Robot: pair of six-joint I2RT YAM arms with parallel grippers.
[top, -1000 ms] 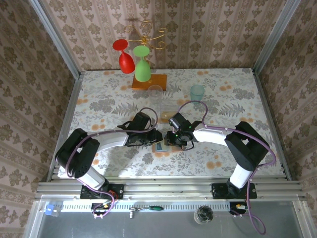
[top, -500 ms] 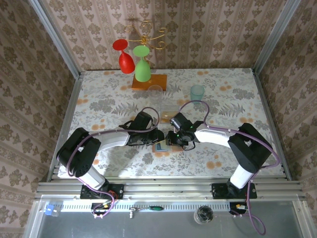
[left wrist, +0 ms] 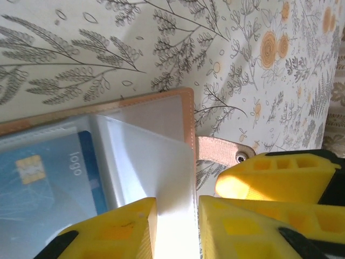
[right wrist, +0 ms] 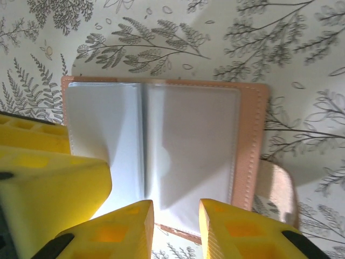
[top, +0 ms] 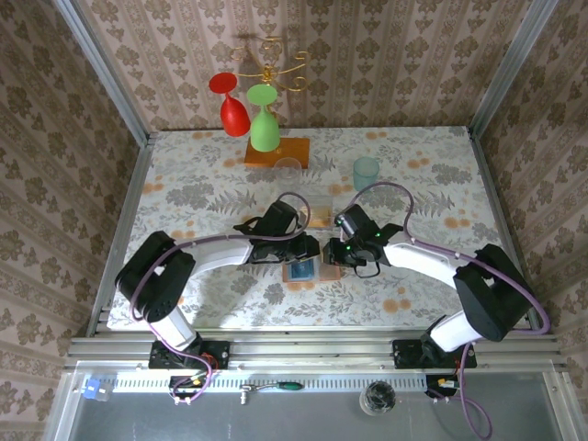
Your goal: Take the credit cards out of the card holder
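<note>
The card holder (top: 301, 270) lies open on the flowered table, salmon-brown rim around clear sleeves (right wrist: 253, 140). In the left wrist view a teal-blue credit card (left wrist: 48, 178) with a chip sits inside one sleeve. My left gripper (top: 310, 248) hangs over the holder's far edge, and a lifted clear sleeve page runs through the gap in its jaws (left wrist: 178, 208). The right gripper (top: 331, 253) is close beside it, jaws apart over the holder's edge (right wrist: 176, 208). The holder's strap with a snap (left wrist: 237, 154) lies on the table.
A rack with a red and a green glass (top: 248, 110) stands on an orange wooden base (top: 277, 152) at the back. A clear glass (top: 289, 170) and a teal cup (top: 366, 172) stand behind the grippers. A small tan flat piece (top: 319, 218) lies just behind them.
Both grippers have shifted to the right over the holder. The left jaws have parted a little. More of the holder's teal inside shows from above.
</note>
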